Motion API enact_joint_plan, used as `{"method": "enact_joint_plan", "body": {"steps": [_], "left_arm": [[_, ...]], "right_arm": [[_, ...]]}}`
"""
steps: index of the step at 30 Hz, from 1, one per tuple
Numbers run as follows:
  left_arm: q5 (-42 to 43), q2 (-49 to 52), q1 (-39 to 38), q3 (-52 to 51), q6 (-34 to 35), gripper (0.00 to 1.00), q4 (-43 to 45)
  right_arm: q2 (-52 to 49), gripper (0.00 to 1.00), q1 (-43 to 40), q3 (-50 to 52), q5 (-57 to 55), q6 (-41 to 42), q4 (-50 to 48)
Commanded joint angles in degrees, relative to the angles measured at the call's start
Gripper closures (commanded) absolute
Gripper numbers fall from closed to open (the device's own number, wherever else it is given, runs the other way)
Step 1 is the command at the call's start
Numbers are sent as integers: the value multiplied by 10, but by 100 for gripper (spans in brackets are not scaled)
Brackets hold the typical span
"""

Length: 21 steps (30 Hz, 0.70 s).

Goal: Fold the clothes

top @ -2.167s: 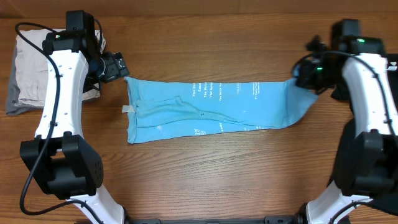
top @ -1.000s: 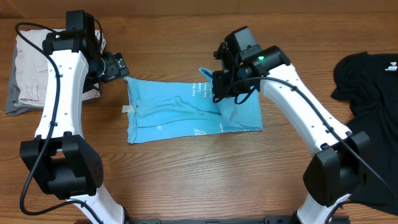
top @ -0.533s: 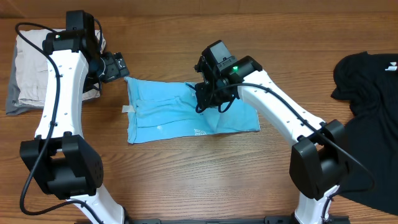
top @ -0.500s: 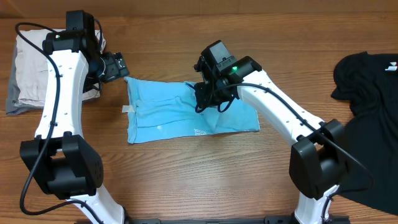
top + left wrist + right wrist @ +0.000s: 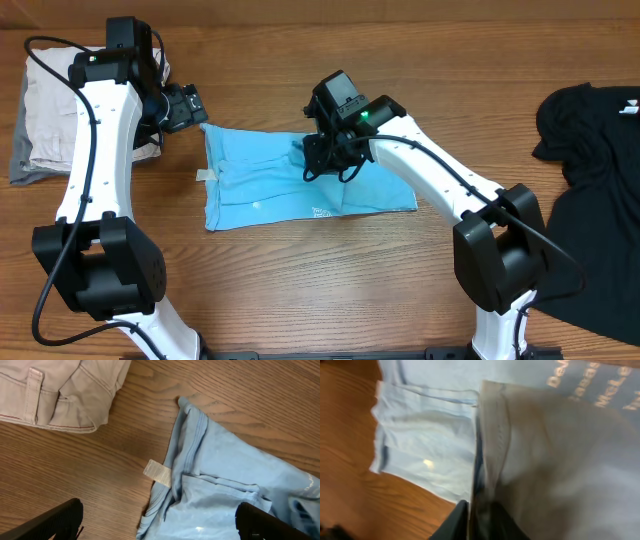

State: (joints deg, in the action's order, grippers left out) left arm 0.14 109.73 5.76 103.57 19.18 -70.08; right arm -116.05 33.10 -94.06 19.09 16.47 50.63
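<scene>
The light blue T-shirt (image 5: 260,185) lies on the wooden table, its right end folded back over the middle. My right gripper (image 5: 310,165) is starting to open at the shirt's folded edge, over the shirt's centre; in the right wrist view the cloth (image 5: 555,460) drapes close before the camera, with lettering at the top right. My left gripper (image 5: 192,108) is open and empty, just off the shirt's upper left corner. The left wrist view shows the shirt's collar end (image 5: 200,475) with a white label (image 5: 157,472).
A folded beige and grey pile (image 5: 50,120) sits at the far left, its beige edge in the left wrist view (image 5: 65,390). A black garment (image 5: 595,170) lies at the right edge. Bare wood runs along the front.
My right gripper has carried the shirt's right end leftward, from the far right to over the shirt's middle, folding it over. The left arm has not moved.
</scene>
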Motion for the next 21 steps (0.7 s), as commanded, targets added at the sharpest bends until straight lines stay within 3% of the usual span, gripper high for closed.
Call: {"method": "enact_joint_plan", "body": {"steps": [1, 3, 5, 9, 21], "left_arm": [[-8, -3, 2, -4, 1, 0, 0], [-8, -3, 2, -4, 2, 0, 0], [-8, -3, 2, -4, 2, 0, 0], [-8, -3, 2, -4, 2, 0, 0], [-8, -3, 2, -4, 2, 0, 0]], "right_arm": [[0, 64, 0, 0, 69, 25, -9], [0, 49, -12, -5, 141, -16, -7], [1, 42, -27, -6, 213, -51, -6], [1, 38, -64, -7, 252, -61, 9], [1, 36, -168, -7, -62, -137, 137]]}}
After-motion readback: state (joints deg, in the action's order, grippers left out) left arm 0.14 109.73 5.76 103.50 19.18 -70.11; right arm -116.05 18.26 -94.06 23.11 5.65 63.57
